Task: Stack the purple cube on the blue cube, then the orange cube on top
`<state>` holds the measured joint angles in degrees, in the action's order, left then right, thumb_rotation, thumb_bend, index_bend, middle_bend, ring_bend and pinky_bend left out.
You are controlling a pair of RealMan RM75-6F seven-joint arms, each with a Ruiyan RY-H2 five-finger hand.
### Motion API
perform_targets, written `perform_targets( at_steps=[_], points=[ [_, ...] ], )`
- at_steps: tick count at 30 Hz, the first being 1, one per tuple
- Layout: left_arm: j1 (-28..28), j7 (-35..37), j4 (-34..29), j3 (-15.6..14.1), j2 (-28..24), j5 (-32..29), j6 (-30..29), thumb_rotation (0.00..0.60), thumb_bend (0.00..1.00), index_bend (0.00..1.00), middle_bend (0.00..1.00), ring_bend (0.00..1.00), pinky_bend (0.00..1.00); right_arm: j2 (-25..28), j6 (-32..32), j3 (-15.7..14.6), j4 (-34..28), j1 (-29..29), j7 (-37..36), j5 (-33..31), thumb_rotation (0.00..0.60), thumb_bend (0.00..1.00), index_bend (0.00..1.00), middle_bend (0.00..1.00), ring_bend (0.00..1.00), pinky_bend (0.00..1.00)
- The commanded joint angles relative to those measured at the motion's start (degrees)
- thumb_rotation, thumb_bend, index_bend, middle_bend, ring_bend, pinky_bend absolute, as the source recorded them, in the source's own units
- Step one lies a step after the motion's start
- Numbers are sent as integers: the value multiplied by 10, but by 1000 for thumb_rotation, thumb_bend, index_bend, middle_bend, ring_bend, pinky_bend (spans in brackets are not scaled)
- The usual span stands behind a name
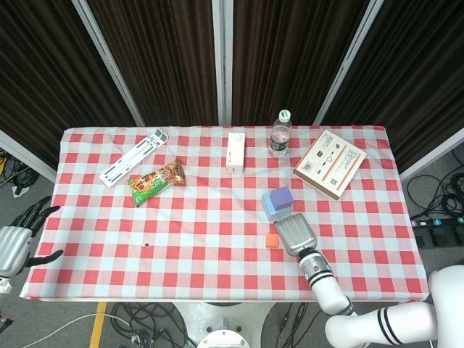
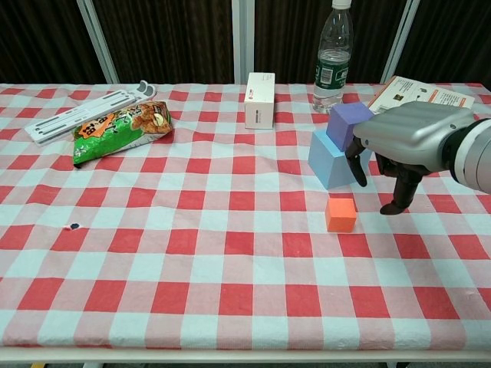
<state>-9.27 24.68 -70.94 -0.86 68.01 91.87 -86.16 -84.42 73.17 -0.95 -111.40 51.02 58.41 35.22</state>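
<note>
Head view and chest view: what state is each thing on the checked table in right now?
Purple cube: resting on the blue cube.
Blue cube: on the cloth, bottom of the stack.
Orange cube: on the cloth, not yet stacked.
Right hand: empty, fingers apart, beside the stack.
Left hand: open, off the table's edge.
Clear plastic bottle: upright, capped.
Snack bag: lying flat.

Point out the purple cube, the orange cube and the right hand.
purple cube (image 2: 350, 124), chest view, on its front face.
orange cube (image 2: 341, 215), chest view, on its front face.
right hand (image 2: 400, 138), chest view, on the grey back of the hand.
</note>
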Motion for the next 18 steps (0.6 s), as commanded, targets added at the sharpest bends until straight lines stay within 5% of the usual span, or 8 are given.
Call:
perform_targets(
  at_steps=[1, 18],
  points=[
    [1, 7, 6, 1, 2, -1, -1, 600, 51, 205, 153, 133, 276, -6, -4, 3, 4, 4, 10, -10, 600, 72, 465, 1000, 980, 922],
    [8, 43, 43, 0, 14, -2, -6, 600, 51, 205, 153, 133, 276, -61, 6, 16, 43, 12, 35, -41, 600, 71, 381, 1000, 980, 923]
  ],
)
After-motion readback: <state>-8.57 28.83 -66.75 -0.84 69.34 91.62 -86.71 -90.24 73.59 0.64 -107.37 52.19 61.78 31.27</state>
